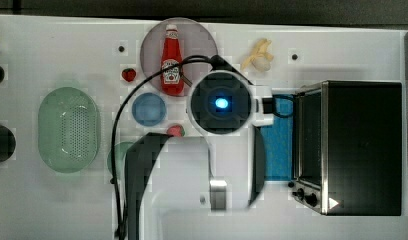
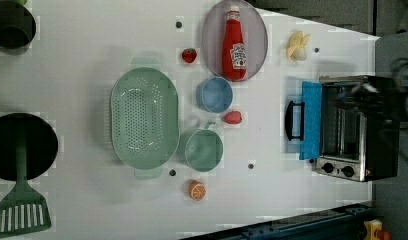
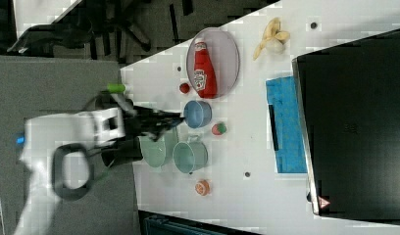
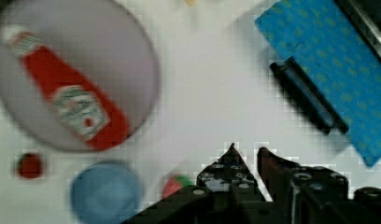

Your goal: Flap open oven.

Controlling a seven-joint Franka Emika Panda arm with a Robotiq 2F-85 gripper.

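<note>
The oven (image 1: 362,145) stands at the top view's right, boxy, with a black top, a silver frame and two black knobs (image 1: 304,195). Its blue-tinted glass door (image 1: 278,150) lies flapped down flat on the table. The door's black bar handle (image 2: 291,120) points away from the cavity. In the wrist view my gripper (image 4: 248,151) hovers above the white table, a short way off the door (image 4: 328,60) and its handle (image 4: 307,95). The fingers stand a narrow gap apart with nothing between them. My wrist (image 1: 222,102) hangs over the table just beside the door.
A ketchup bottle (image 1: 172,62) lies on a grey plate (image 1: 202,37). Close by are a blue bowl (image 1: 148,109), two strawberries (image 1: 128,74) and a banana (image 1: 259,56). A green colander (image 2: 144,117), a green cup (image 2: 204,149), an orange (image 2: 197,190), a black pan (image 2: 22,145) and a spatula (image 2: 22,212) lie farther off.
</note>
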